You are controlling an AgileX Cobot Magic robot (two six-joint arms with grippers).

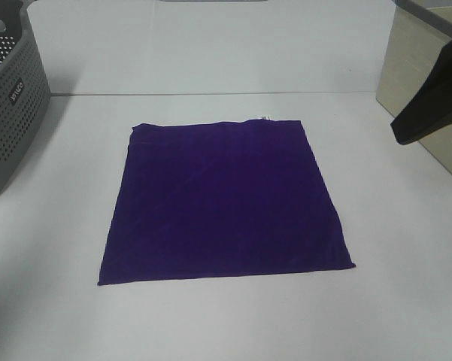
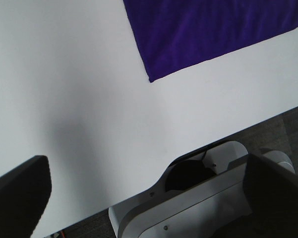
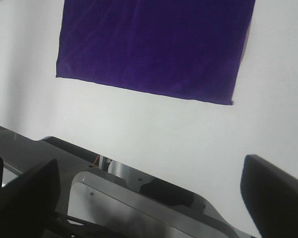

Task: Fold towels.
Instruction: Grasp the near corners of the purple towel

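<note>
White worktop [image 1: 226, 323] has plenty of bare room all round the purple towel [image 1: 224, 201], which lies flat in the middle, well off every edge. Grey basket [image 1: 7, 113] sits at the far-left corner. Left gripper [image 2: 146, 163] and right gripper [image 3: 149, 163] both gape wide, holding nothing, and there's a tiny white tag [image 1: 265, 117] on the towel's far hem.

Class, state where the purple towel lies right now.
In the exterior high view the purple towel lies flat on the white table, right of the grey basket, not touching it.
</note>
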